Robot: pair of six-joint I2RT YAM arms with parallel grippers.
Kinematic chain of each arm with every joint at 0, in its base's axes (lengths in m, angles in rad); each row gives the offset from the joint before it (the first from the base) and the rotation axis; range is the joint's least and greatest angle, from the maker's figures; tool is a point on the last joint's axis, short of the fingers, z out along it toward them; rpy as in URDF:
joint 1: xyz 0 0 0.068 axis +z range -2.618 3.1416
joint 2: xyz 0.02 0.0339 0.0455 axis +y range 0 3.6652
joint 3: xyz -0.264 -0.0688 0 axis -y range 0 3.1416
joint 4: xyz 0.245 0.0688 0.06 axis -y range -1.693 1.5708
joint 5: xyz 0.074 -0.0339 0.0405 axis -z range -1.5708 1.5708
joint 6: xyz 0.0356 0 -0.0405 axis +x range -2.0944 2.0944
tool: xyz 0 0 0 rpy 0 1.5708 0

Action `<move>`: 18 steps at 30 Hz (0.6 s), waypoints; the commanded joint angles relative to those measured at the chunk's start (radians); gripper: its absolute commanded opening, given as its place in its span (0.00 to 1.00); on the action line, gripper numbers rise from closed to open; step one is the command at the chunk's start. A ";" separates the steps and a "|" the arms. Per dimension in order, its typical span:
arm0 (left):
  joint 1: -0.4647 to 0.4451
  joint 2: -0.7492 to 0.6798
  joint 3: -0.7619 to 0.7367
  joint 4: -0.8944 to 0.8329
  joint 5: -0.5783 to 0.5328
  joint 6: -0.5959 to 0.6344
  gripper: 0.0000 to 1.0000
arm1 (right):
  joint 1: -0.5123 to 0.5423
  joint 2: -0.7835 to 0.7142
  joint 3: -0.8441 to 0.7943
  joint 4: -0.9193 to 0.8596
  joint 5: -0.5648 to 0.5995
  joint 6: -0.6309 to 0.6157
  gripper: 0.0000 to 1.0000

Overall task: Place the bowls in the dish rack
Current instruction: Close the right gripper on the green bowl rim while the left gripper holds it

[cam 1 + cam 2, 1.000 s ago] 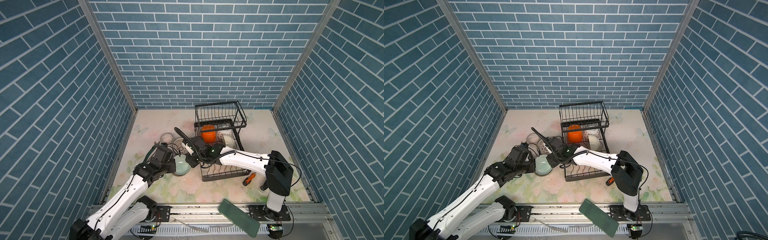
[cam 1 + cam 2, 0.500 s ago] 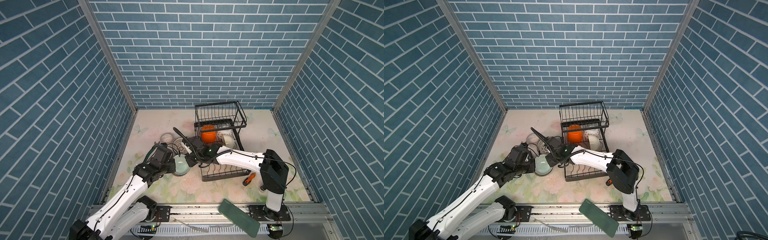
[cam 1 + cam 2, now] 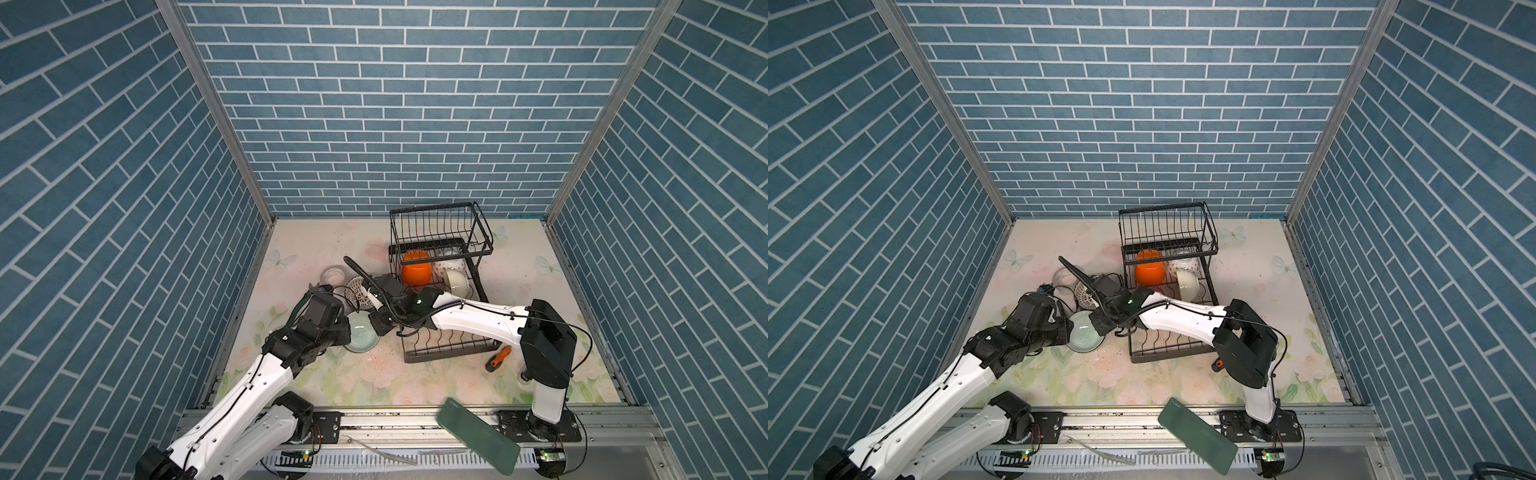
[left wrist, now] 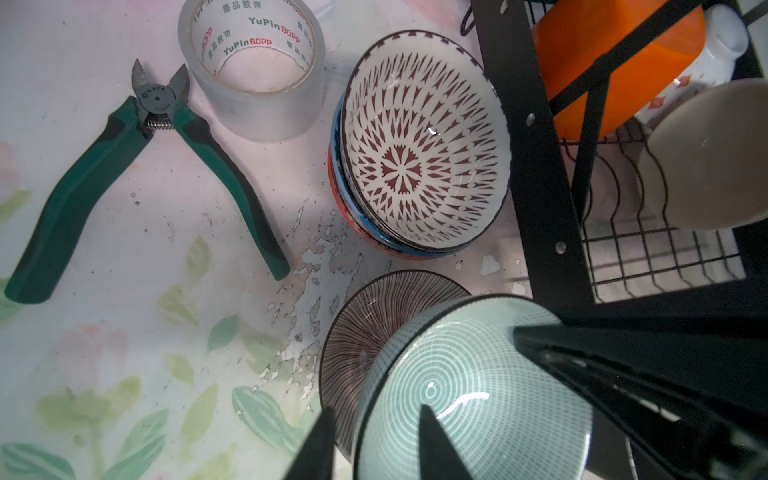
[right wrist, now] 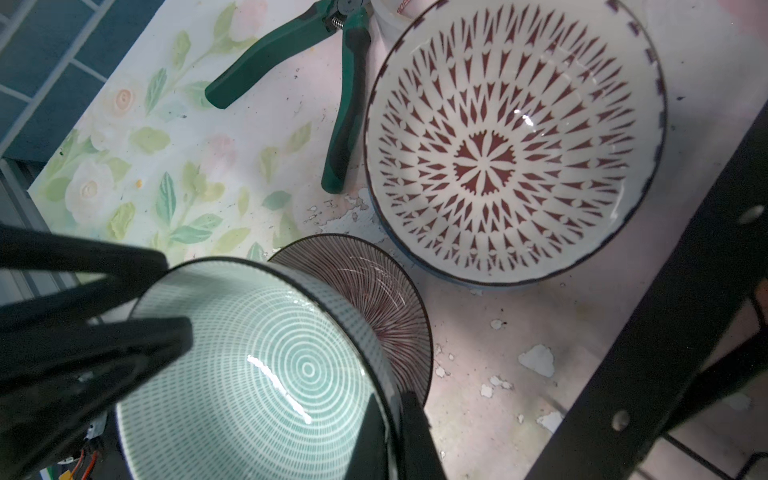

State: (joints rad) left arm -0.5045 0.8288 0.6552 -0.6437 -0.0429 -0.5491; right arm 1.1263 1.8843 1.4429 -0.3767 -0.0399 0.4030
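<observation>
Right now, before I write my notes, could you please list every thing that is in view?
rack: one, black, on the table, toward the back
orange bowl: one, orange, in the rack
cream bowl: one, cream, in the rack
white bowl: one, white with orange marks, in the rack
bowl stack: at least three, top one white and dark red, beside the rack
striped bowl: one, dark, partly under the green bowl
green bowl: one, pale green, tilted, held
tape: one, clear, beside the stack
pliers: one, green, beside the tape
screwdriver: one, orange and black, by the rack's front corner
panel: one, dark green, on the front rail
left gripper: one, black, open astride the green bowl's rim
right gripper: one, black, shut on that rim
</observation>
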 commanded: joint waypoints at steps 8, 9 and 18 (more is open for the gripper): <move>-0.002 -0.082 0.038 0.003 0.000 0.011 1.00 | 0.015 -0.141 0.035 -0.062 0.073 -0.048 0.00; -0.003 -0.087 0.038 0.003 0.004 0.012 1.00 | 0.016 -0.155 0.030 -0.074 0.092 -0.057 0.00; 0.003 -0.126 0.072 0.087 0.124 0.002 1.00 | 0.018 -0.250 -0.005 -0.200 0.356 -0.091 0.00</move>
State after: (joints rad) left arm -0.5034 0.7181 0.7086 -0.6044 0.0139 -0.5468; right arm 1.1389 1.6829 1.4418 -0.5259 0.1722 0.3336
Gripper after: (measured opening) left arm 0.996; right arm 0.081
